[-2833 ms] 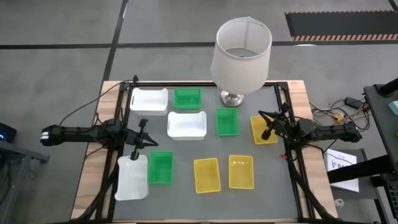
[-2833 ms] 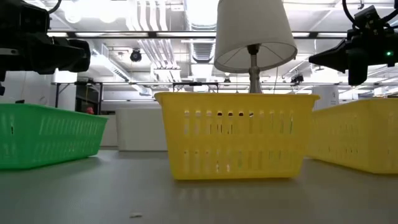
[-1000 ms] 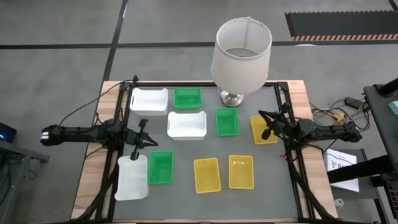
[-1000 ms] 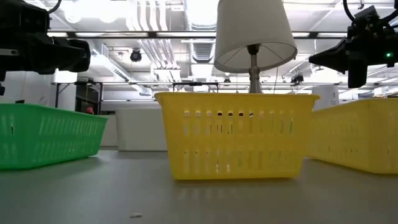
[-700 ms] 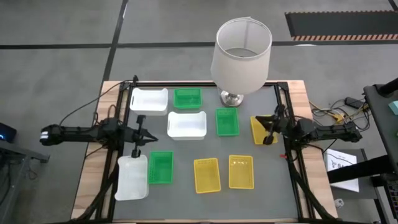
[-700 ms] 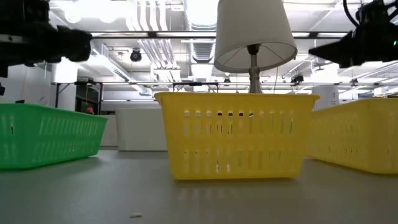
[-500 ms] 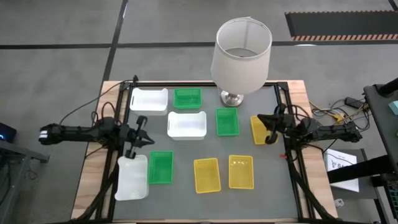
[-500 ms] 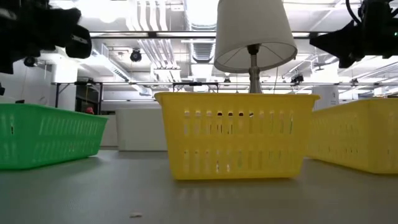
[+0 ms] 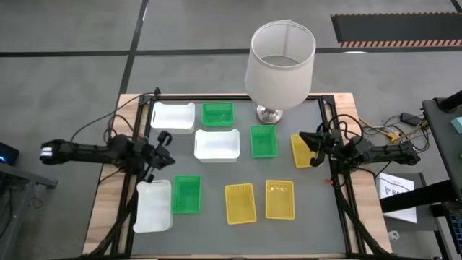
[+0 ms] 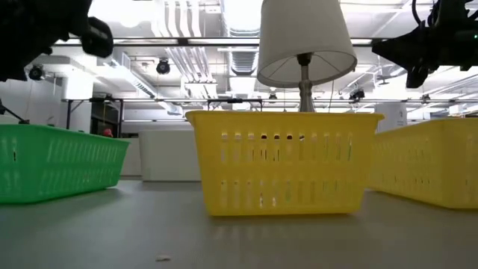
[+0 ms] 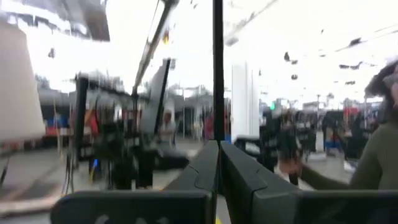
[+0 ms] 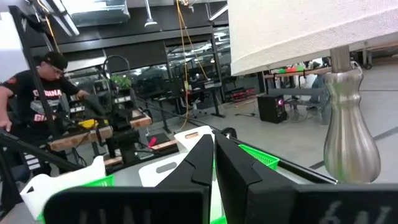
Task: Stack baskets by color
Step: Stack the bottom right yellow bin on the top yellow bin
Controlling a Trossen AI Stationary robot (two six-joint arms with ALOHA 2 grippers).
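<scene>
Nine shallow plastic baskets lie separately, open side up, none stacked. White baskets (image 9: 172,116) sit at ten o'clock, centre (image 9: 216,145) and seven o'clock (image 9: 154,206). Green baskets (image 9: 217,113) sit at twelve, centre-right (image 9: 263,141) and seven (image 9: 187,193). Yellow baskets (image 9: 302,150) sit at three, six (image 9: 240,203) and five (image 9: 279,199).

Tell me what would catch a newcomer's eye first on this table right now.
The tall lamp with its white shade stands at the far edge of the table and towers over everything. Around it lie nine baskets, none stacked: white ones toward the left, green ones mid-table, yellow ones toward the near right. The left gripper and right gripper, both shut, hang at the table's sides holding nothing.
</scene>
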